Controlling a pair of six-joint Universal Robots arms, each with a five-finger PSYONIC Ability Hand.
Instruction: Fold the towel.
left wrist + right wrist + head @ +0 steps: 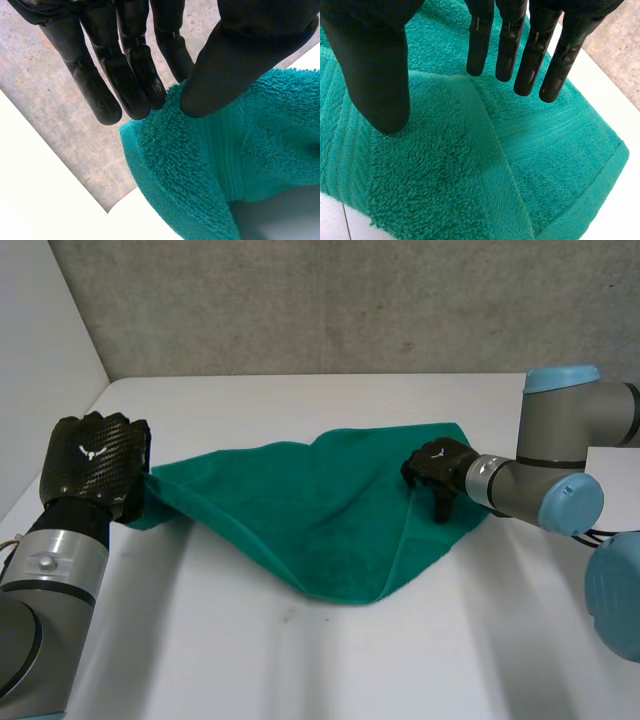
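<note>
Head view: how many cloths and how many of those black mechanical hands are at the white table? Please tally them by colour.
Green: 1, the towel
Black: 2, the left hand and the right hand
Total: 3

Looks like a robotics lab: white table (300, 660) against grey concrete wall (300, 300).
</note>
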